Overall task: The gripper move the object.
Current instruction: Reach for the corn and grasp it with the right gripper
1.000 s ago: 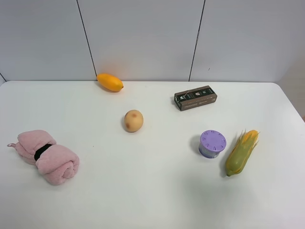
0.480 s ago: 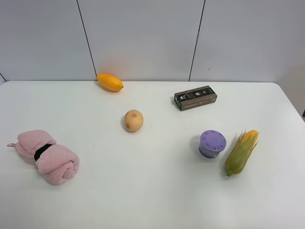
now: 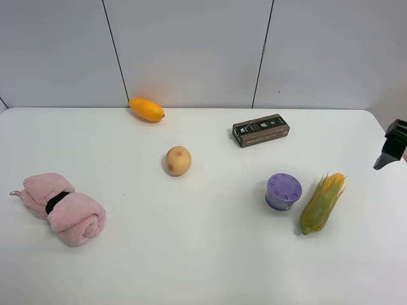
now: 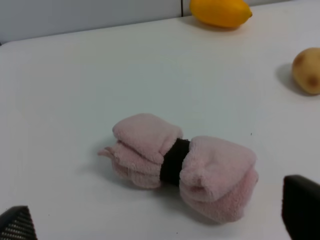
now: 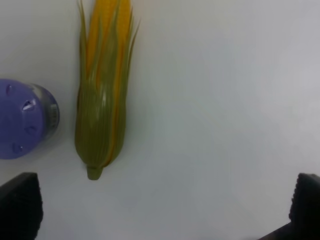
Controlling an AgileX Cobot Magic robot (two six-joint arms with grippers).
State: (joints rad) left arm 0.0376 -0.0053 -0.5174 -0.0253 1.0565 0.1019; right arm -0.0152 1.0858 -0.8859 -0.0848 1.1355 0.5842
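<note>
The toy corn cob lies on the white table at the right, green husk toward the front and yellow tip toward the back; it also shows in the right wrist view. My right gripper enters at the right edge, above and right of the corn, apart from it. In the right wrist view its fingertips stand wide apart at the picture's corners, open and empty. My left gripper is out of the high view; its fingertips stand wide apart, open, near the pink towel.
A purple lidded jar stands just left of the corn. A dark box lies behind it. A potato sits mid-table, an orange mango at the back wall, the pink rolled towel at the left.
My right gripper has come into the high view at the right edge; earlier it was out of view. The objects have not moved.
</note>
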